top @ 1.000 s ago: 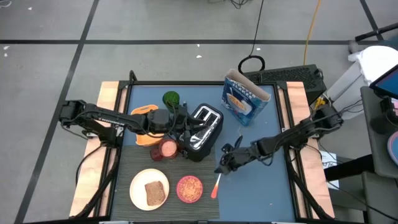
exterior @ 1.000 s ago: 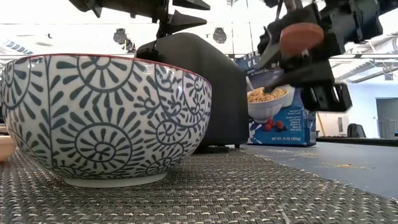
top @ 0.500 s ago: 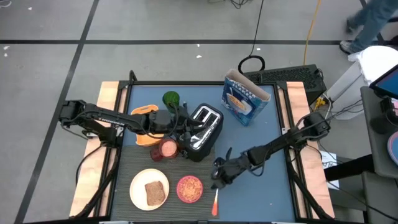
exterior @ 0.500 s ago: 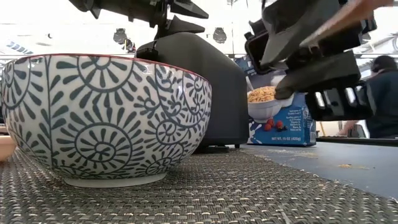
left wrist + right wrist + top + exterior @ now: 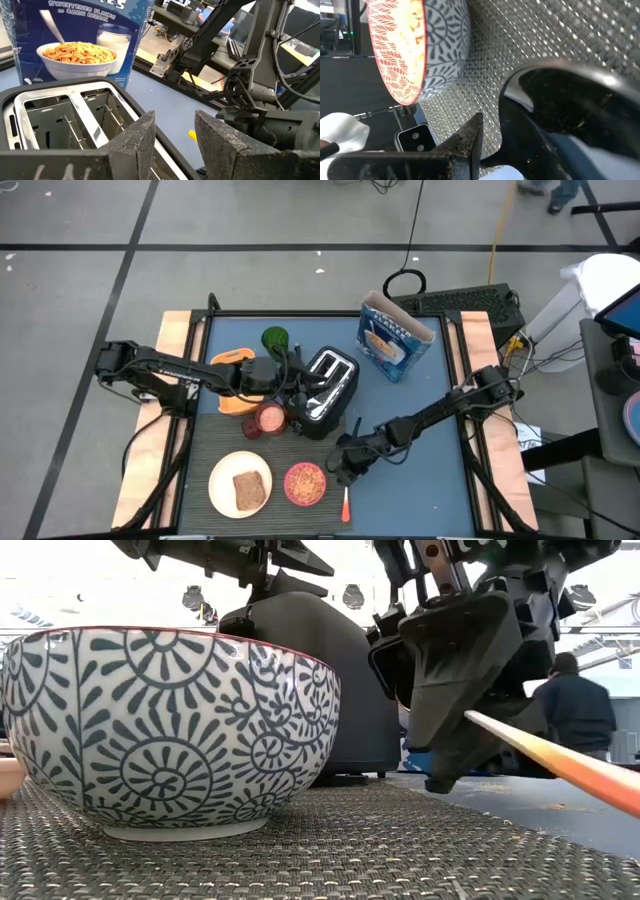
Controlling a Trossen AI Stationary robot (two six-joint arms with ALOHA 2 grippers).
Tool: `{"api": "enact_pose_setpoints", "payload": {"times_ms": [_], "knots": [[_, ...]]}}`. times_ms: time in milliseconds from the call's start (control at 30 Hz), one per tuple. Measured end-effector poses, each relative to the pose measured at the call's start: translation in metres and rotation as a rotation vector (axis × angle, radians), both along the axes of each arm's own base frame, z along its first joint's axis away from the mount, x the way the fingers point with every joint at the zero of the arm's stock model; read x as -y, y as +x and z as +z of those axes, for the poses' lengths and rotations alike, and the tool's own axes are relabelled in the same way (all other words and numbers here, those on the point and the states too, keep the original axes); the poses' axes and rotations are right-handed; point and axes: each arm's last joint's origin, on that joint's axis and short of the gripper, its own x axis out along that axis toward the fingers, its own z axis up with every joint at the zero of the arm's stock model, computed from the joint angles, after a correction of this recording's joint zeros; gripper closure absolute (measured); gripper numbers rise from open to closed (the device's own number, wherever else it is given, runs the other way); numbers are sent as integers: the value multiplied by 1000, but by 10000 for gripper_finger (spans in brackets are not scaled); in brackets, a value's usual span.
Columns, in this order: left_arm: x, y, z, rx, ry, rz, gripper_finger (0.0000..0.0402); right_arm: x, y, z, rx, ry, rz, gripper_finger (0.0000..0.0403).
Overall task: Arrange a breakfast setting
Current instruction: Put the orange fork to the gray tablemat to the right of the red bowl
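The toaster (image 5: pixel 325 392) and cereal box (image 5: pixel 393 335) blocked the mat's middle and one o'clock side; the plate (image 5: pixel 226 473), bowl (image 5: pixel 305 484) and spoon (image 5: pixel 346 502) filled six o'clock; four o'clock lay open.

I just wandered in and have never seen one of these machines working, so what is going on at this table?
Two robot arms are laying out breakfast. The right hand is low over the mat beside the cereal bowl, holding a red-handled spoon by its metal end, with the handle sticking out toward the table's front edge. A plate with a toast slice sits just left of the bowl. The left hand waits above the toaster, holding nothing. A cereal box stands farther back.
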Motion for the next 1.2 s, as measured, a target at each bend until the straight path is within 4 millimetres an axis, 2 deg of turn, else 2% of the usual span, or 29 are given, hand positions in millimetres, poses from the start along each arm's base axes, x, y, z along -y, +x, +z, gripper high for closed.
{"api": "enact_pose_setpoints", "payload": {"times_ms": [400, 1200], "knots": [[0, 0, 0, -3, 8, -2, 259, 10, 4, 0, 35, -41, 18, 292], [0, 0, 0, -3, 7, -2, 259, 13, 3, -2, 39, -86, 57, 289]]}}
